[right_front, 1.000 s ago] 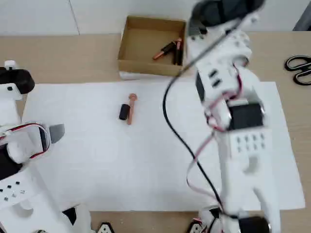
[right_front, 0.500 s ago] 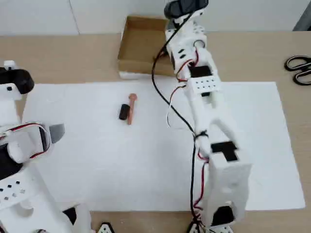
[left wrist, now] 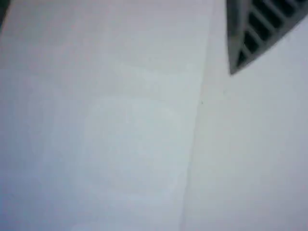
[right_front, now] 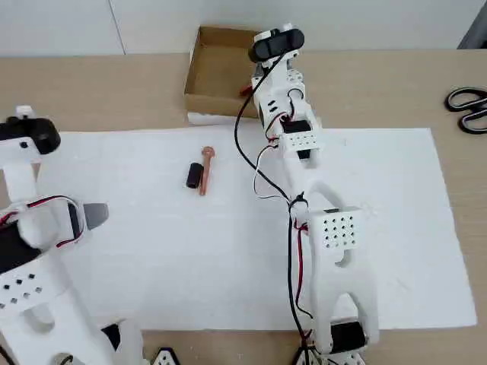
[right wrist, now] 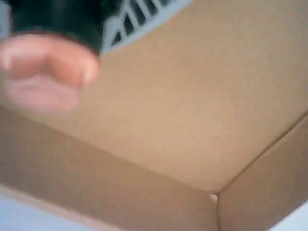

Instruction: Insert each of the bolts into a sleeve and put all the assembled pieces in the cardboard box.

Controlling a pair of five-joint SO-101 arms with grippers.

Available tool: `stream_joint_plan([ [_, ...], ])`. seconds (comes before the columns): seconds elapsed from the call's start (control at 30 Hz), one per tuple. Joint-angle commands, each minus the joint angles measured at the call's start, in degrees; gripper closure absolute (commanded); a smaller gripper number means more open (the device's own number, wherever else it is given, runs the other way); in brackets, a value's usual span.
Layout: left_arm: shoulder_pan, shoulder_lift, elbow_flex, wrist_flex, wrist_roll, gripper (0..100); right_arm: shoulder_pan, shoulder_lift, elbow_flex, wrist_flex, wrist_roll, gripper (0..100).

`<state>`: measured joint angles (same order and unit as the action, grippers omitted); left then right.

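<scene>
Bench: Right arm (right_front: pixel 304 175) has swung out since a second ago. Then it stood folded high over the sheet, now it lies stretched low to the far box, covering the pieces that showed inside. Left arm (right_front: pixel 30 228) barely shifted.

Notes: Near to far, please.

Bench: Nearest, left gripper (right_front: pixel 95 215) hovers over the white sheet (right_front: pixel 152 266); spread or closed, cannot tell. Mid-sheet: one loose bolt (right_front: pixel 206 169) and one loose sleeve (right_front: pixel 195 176), just beside each other, not joined. Far: right gripper (right wrist: pixel 91 38) is inside the cardboard box (right_front: pixel 217 65), pinching an assembled piece (right wrist: pixel 45 72), copper head sticking out of black sleeve, above the box floor.

Notes: Progress?

Bench: Judged late. This piece is over the box, not yet released. Left to do: one bolt into one sleeve, then boxed. What already lies in the box is hidden by the arm now.

Notes: Counts?

Bench: Two arms, one box, one held piece, one bolt, one sleeve, one pair of scissors (right_front: pixel 466 106) on the table (right_front: pixel 91 91), far right
</scene>
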<state>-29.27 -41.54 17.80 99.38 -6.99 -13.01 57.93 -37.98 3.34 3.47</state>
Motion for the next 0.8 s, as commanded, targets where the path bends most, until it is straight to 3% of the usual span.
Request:
stream_joint_plan([
  [0.0,0.0,-1.1,0.0,1.0,0.4,70,-0.2,-1.1,-5.0,-2.0,0.4,99.4],
  [0.23,0.1,-1.1,0.1,1.0,0.4,70,-0.2,-0.6,-5.0,2.0,0.3,98.7],
  [0.47,0.1,-1.1,0.1,1.0,0.4,70,-0.3,-0.8,-5.4,5.1,0.3,82.0],
  [0.77,0.1,-1.1,0.1,1.0,0.4,70,-2.2,-7.3,-12.5,10.2,0.3,81.8],
])
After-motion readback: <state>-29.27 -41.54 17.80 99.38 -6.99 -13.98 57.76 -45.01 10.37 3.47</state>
